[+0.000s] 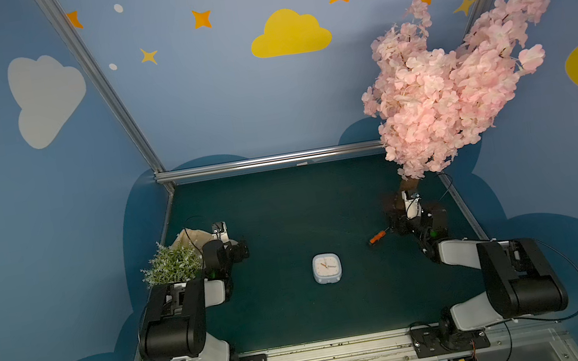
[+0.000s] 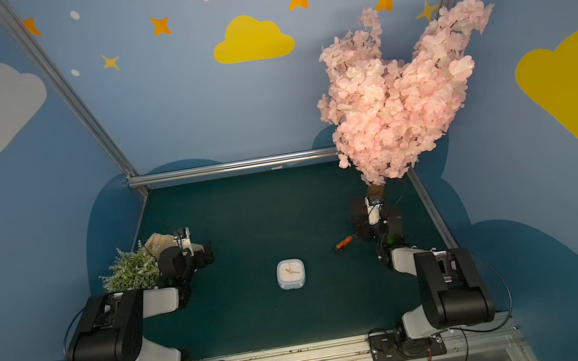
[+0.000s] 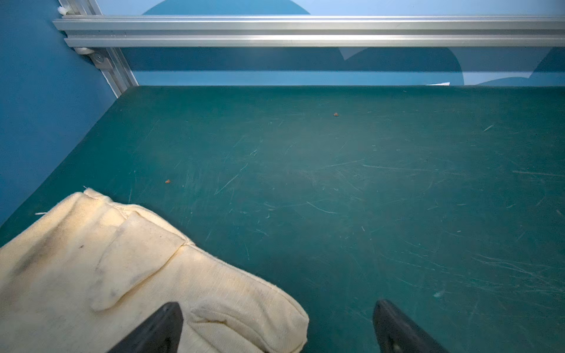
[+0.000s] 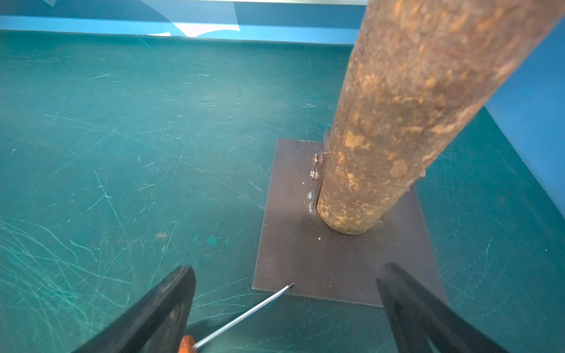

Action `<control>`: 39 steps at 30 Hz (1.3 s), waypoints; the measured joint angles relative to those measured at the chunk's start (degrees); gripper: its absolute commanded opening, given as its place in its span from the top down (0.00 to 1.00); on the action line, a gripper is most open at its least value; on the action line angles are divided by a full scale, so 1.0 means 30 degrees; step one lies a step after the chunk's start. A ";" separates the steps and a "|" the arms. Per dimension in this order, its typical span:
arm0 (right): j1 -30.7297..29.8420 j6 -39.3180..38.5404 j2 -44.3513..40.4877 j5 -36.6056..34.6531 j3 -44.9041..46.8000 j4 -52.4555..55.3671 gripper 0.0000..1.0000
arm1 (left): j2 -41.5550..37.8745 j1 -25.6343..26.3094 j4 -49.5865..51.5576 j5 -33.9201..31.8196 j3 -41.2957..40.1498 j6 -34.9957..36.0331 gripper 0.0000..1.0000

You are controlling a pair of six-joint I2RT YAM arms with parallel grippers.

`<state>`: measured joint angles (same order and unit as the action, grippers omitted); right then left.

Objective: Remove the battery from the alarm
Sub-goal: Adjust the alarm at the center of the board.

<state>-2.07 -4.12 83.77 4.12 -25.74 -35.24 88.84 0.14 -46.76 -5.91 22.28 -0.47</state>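
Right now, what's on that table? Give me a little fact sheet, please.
Alarm: pale blue clock, dial up, middle of the green table, untouched
Battery: not visible
Left gripper: open, empty, by a cream glove
Right gripper: open, empty, facing the tree trunk
Screwdriver: orange handle, lying by the right gripper, not held
Other: green plant by the left arm

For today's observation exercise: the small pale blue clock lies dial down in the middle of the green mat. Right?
No: the pale blue rounded-square clock lies dial up, white face showing in both top views, in the middle of the green mat.
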 measured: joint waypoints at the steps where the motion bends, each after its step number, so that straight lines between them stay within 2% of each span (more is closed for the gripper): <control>1: 0.0000 0.0000 0.0000 0.0000 0.0000 0.0000 0.02 | 0.0000 0.0000 0.0000 0.0000 0.0000 0.0000 0.00; 22: -0.0022 0.0000 0.0000 -0.0015 0.0000 0.0000 0.02 | -0.0444 0.0007 0.0117 0.0342 -0.0117 0.0087 0.00; 26: -0.0430 -0.0080 -0.0933 -0.0372 0.0168 0.0590 0.02 | -0.3694 0.0532 0.2084 -0.0452 -0.0408 0.0007 0.00; 32: -0.1260 0.0823 -0.4714 -0.0845 -0.1916 0.6171 0.02 | -0.9653 0.1384 0.6499 -0.1712 -0.0058 -0.0823 0.00; 39: -0.1552 0.3745 -0.7890 0.1180 -0.3883 1.2400 0.02 | -1.6699 0.1632 1.4054 -0.1923 0.1370 -0.5319 0.00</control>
<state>-6.72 7.11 60.10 7.66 -37.39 1.96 38.74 5.04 -4.60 -11.68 26.39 -16.43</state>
